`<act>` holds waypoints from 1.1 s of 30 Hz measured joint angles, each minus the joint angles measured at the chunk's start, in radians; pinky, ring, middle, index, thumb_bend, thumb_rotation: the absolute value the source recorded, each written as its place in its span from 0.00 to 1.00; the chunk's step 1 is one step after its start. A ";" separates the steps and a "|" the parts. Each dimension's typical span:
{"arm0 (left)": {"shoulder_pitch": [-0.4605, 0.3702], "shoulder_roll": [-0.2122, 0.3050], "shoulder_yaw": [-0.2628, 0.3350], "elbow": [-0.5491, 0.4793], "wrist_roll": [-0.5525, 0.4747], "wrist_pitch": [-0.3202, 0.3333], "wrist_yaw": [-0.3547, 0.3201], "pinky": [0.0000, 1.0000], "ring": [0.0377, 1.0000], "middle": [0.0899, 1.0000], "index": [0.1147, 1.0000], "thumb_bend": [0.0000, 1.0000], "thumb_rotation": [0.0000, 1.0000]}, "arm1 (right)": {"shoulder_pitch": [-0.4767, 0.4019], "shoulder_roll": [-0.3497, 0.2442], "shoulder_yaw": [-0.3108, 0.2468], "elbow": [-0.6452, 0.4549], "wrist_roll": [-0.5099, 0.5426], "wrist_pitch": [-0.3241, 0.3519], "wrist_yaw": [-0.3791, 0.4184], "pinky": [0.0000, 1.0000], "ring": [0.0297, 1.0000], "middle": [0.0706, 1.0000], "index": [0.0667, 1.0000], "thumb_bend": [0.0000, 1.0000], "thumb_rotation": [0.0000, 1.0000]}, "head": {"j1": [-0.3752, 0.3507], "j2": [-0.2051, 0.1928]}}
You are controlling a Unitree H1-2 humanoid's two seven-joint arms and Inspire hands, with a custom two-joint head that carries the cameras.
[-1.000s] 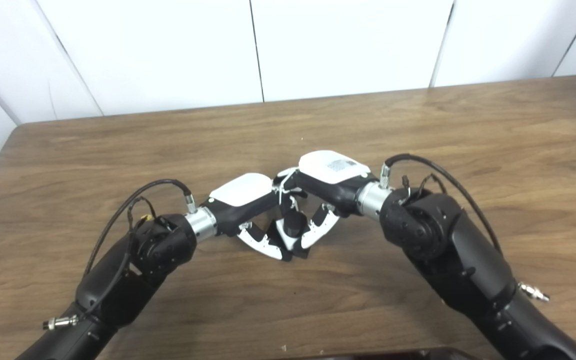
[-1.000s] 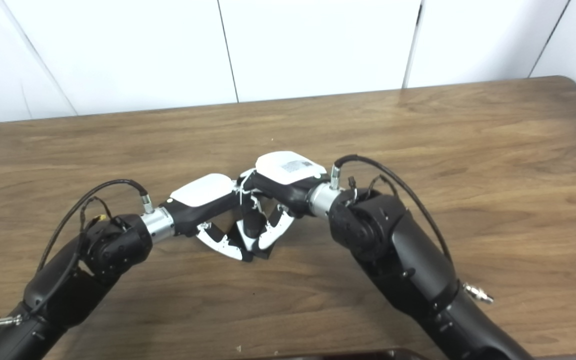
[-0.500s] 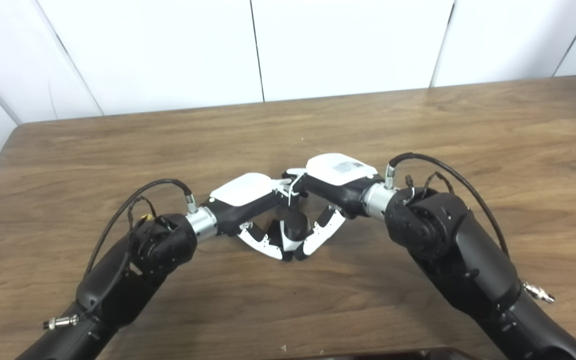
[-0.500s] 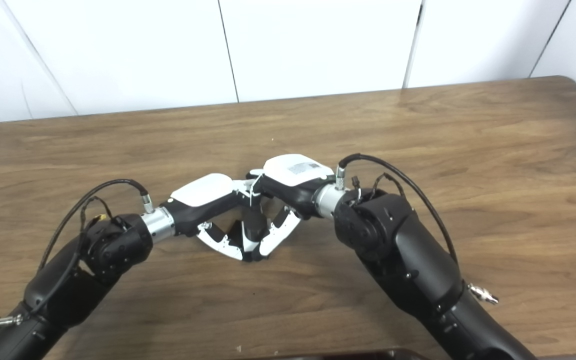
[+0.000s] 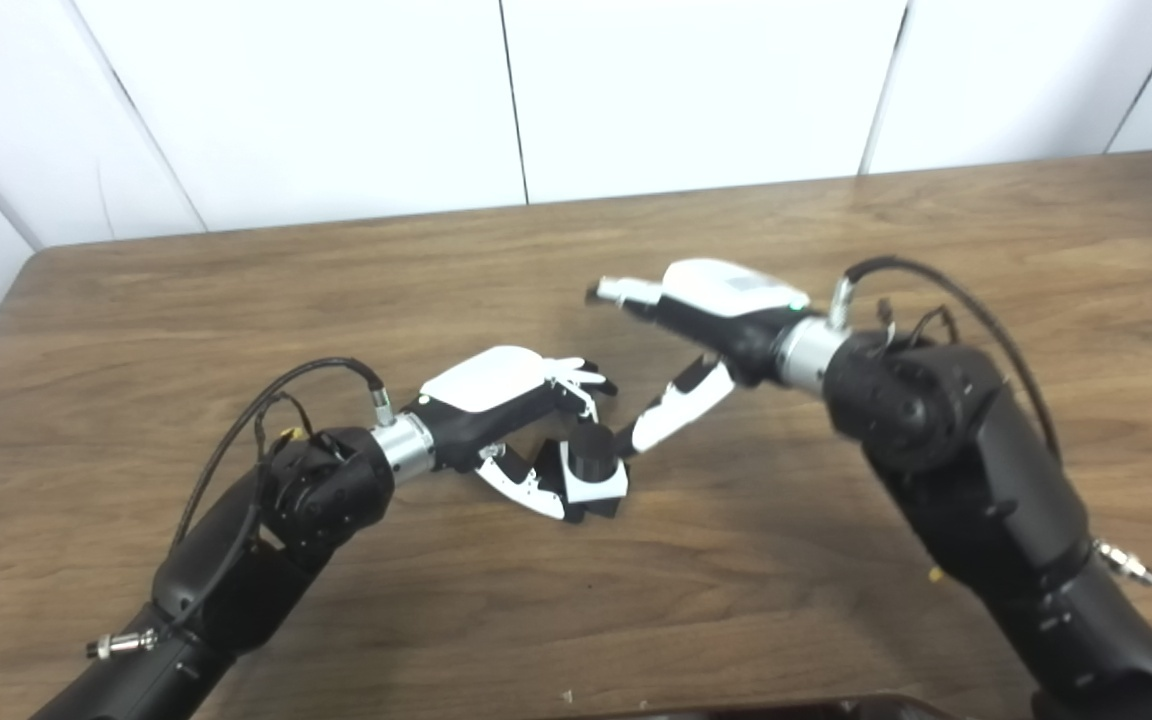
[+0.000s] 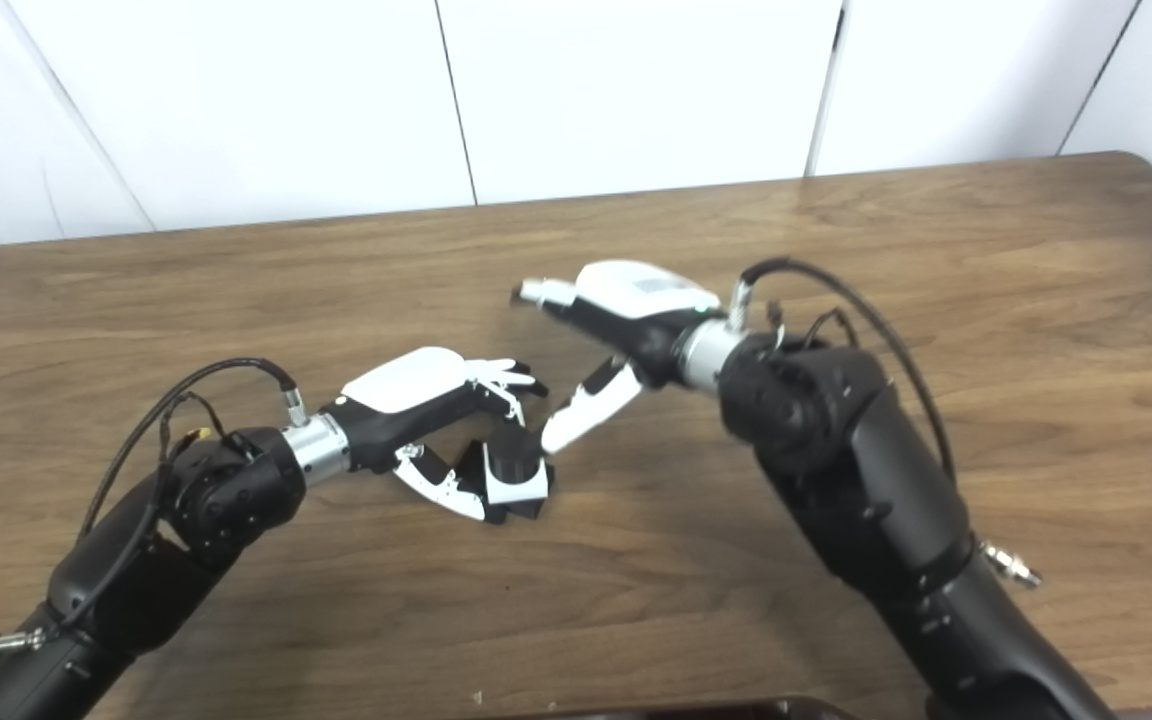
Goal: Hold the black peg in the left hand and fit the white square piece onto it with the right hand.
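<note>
The black peg point(image 5: 592, 447) stands upright near the table's middle, with the white square piece point(image 5: 604, 489) seated around its lower part. My left hand point(image 5: 501, 400) is shut on the peg: its thumb lies low on the near side and its fingers curl over the far side. My right hand point(image 5: 711, 305) hovers up and to the right of the peg. It is open and empty, with its fingers stretched left and its thumb point(image 5: 674, 411) pointing down toward the peg without touching it.
The brown wooden table point(image 5: 986, 230) runs back to a white panelled wall. A dark object edge point(image 5: 736, 708) shows at the bottom of the picture. Black cables loop over both wrists.
My right hand has let go of the white square piece, opened, and lifted up and to the right, away from the peg. The left hand has held still with the peg.
</note>
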 measured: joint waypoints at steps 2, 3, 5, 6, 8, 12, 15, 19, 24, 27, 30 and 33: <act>0.000 0.000 0.000 0.000 0.000 0.000 0.000 0.95 0.97 0.90 0.51 0.84 0.20 | -0.014 -0.017 -0.008 -0.009 0.025 0.008 0.010 0.87 0.95 0.98 1.00 1.00 0.51 | -0.002 0.000; 0.000 0.000 0.000 0.000 0.000 0.000 0.000 0.95 0.97 0.90 0.51 0.84 0.20 | -0.019 -0.023 -0.016 -0.013 0.034 0.012 0.013 0.86 0.94 0.98 1.00 1.00 0.50 | -0.002 0.000; 0.000 0.000 0.000 0.000 0.000 0.000 0.000 0.95 0.97 0.90 0.51 0.85 0.19 | -0.022 -0.032 -0.029 -0.024 0.047 0.028 0.015 0.83 0.93 0.97 1.00 1.00 0.49 | -0.003 0.000; 0.000 0.000 0.000 0.000 0.000 0.000 0.000 0.95 0.97 0.90 0.51 0.85 0.19 | -0.022 -0.038 -0.033 -0.030 0.056 0.031 0.018 0.82 0.92 0.97 1.00 1.00 0.48 | -0.003 0.000; 0.000 0.000 0.001 0.000 -0.001 0.000 0.000 0.94 0.97 0.90 0.52 0.85 0.20 | -0.022 -0.048 -0.039 -0.035 0.065 0.034 0.023 0.79 0.92 0.96 1.00 1.00 0.48 | -0.003 -0.003; 0.001 0.001 0.001 0.000 -0.001 0.000 0.000 0.94 0.97 0.90 0.52 0.85 0.22 | -0.019 -0.048 -0.067 -0.036 0.092 0.037 0.024 0.74 0.90 0.95 1.00 1.00 0.44 | -0.003 -0.003; 0.003 0.001 0.004 0.000 -0.003 0.000 0.000 0.93 0.96 0.90 0.52 0.86 0.22 | -0.001 -0.039 -0.104 -0.038 0.112 0.037 0.017 0.66 0.86 0.91 0.92 0.89 0.30 | -0.009 -0.005; 0.025 0.000 0.026 -0.002 -0.020 0.001 0.003 0.93 0.95 0.89 0.52 0.88 0.19 | 0.067 0.006 -0.144 -0.041 0.129 0.039 -0.066 0.63 0.81 0.86 0.83 0.78 0.17 | -0.012 -0.006; 0.074 -0.021 0.086 -0.005 -0.057 0.005 0.021 0.83 0.91 0.86 0.58 0.88 0.19 | 0.164 0.056 -0.169 -0.040 0.149 0.038 -0.190 0.63 0.78 0.82 0.79 0.74 0.12 | -0.014 -0.006; 0.100 -0.031 0.109 -0.006 -0.067 0.005 0.041 0.79 0.90 0.86 0.63 0.86 0.21 | 0.203 0.061 -0.184 -0.040 0.162 0.034 -0.263 0.63 0.77 0.80 0.78 0.73 0.12 | -0.012 -0.005; 0.128 -0.048 0.132 -0.008 -0.070 0.005 0.061 0.76 0.88 0.85 0.66 0.85 0.22 | 0.230 0.061 -0.192 -0.038 0.176 0.031 -0.313 0.63 0.77 0.80 0.78 0.72 0.12 | -0.012 -0.006; 0.153 -0.067 0.152 -0.009 -0.070 0.006 0.090 0.73 0.86 0.84 0.68 0.83 0.22 | 0.255 0.062 -0.193 -0.035 0.197 0.030 -0.352 0.63 0.77 0.81 0.78 0.72 0.13 | -0.011 -0.005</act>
